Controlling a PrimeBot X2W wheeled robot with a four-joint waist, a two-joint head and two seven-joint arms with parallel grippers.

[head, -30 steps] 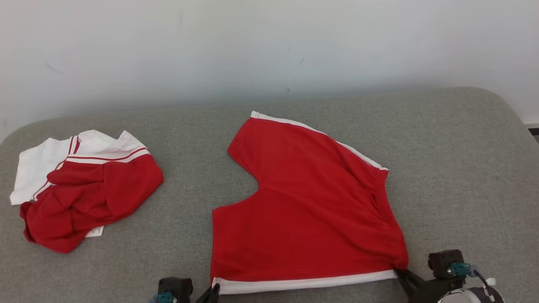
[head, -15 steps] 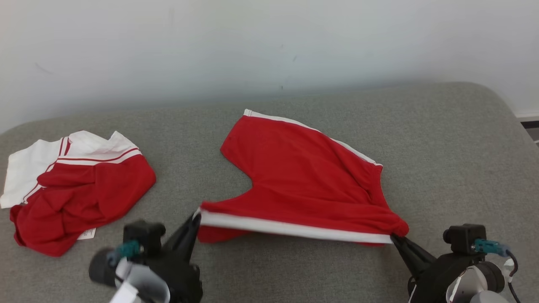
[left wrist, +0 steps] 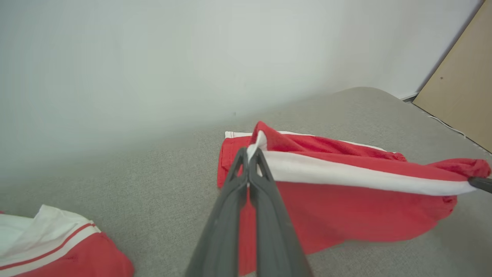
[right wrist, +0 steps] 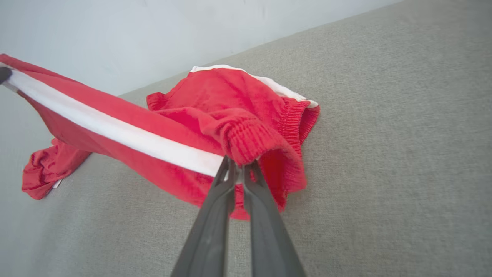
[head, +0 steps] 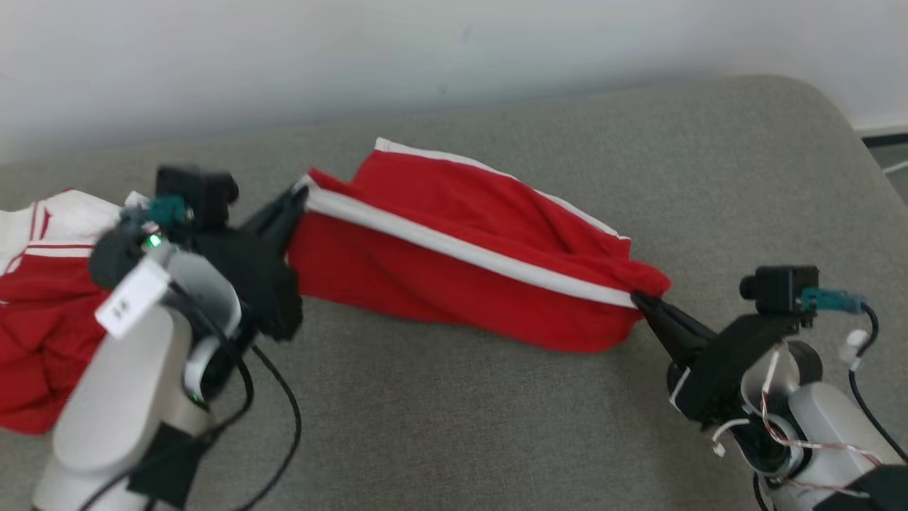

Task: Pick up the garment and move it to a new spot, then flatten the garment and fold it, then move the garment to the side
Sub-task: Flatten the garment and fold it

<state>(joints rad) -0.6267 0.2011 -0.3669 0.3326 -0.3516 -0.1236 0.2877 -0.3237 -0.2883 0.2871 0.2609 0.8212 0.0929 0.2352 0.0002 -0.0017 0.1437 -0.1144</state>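
Above the grey cushion (head: 496,440) we hold the red shorts (head: 440,277) stretched between both arms. Our left gripper (head: 301,195) pinches one end of the white-striped edge, jaws closed on the cloth; our right gripper (head: 637,299) clamps the elastic waistband corner (bunched there). Part of the shorts rests on the cushion behind the raised edge. Another red-and-white garment (head: 35,333) lies at far left.

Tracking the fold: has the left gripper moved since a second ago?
Yes: the left gripper, shut on the red shorts, went forward toward the wall, nearly reaching their far hem on the couch.
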